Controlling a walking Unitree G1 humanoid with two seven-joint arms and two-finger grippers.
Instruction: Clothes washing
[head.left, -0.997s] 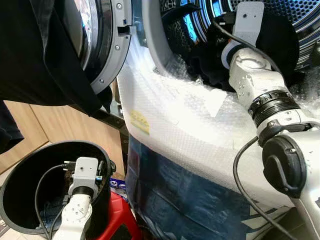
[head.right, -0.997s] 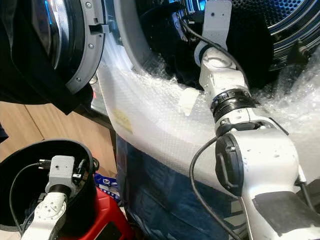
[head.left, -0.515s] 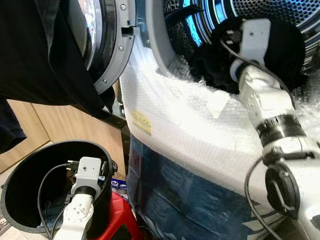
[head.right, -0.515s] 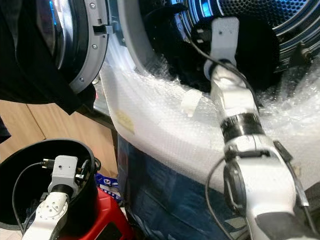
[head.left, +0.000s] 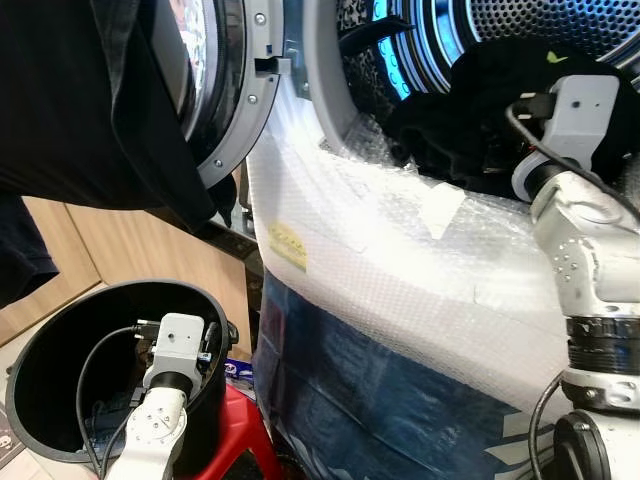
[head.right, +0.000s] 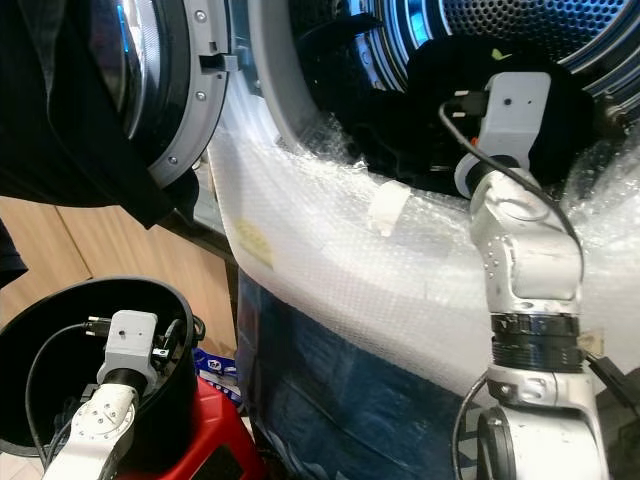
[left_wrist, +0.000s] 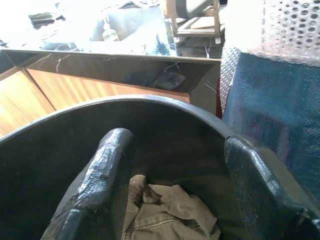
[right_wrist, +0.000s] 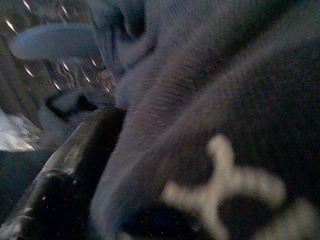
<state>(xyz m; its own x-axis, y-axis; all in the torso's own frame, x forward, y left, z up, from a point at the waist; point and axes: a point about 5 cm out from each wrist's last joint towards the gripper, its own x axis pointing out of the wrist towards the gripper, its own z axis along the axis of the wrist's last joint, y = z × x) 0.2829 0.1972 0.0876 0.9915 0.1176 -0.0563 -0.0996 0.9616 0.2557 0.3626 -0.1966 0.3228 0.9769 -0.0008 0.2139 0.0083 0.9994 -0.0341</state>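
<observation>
The washer's drum (head.left: 560, 30) stands open, its door (head.left: 235, 100) swung to the left. A dark garment (head.left: 470, 110) with a small white mark lies bunched in the drum's mouth. My right gripper (head.left: 545, 95) is pushed into that garment, and cloth presses close against the camera in the right wrist view. My left gripper (left_wrist: 179, 142) hangs open inside a black bucket (head.left: 60, 330), above a crumpled khaki garment (left_wrist: 165, 215) at its bottom, touching nothing.
Bubble wrap (head.left: 400, 260) covers the washer's front rim, with a blue sheet (head.left: 380, 390) below it. Black clothing (head.left: 80, 100) hangs over the door. A red stool (head.left: 235, 430) stands beside the bucket, and a wooden cabinet (head.left: 90, 250) is behind it.
My right arm has swung to the right across the drum's mouth, its wrist now lower and still against the dark garment. The left arm has stayed in the bucket.
</observation>
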